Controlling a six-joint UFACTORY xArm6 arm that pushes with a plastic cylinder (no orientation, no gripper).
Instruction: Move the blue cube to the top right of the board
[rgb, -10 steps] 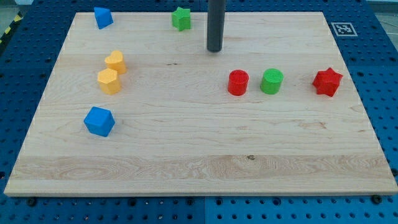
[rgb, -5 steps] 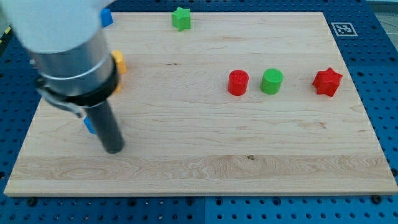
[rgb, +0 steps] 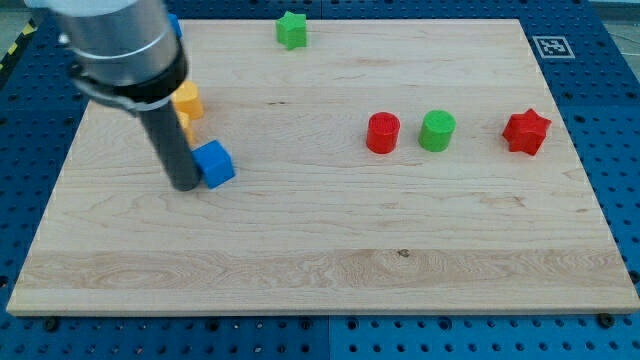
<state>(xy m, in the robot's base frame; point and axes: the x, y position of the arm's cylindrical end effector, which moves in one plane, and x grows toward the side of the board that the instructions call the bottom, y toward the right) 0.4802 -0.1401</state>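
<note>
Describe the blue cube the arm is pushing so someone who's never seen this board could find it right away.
Start at the wooden board's left half, where my tip stands. The blue cube touches it on the view's right, just below two yellow blocks. The other blue block sits mostly hidden at the top-left corner.

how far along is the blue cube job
Early stage. Done: my tip is placed against the blue cube, on its left and slightly lower side, as the view shows it. In hand: pushing from that side suits a move up and right. Left: nearly the whole trip, since the cube sits in the board's left half, beside the yellow blocks, far from the top right corner.
</note>
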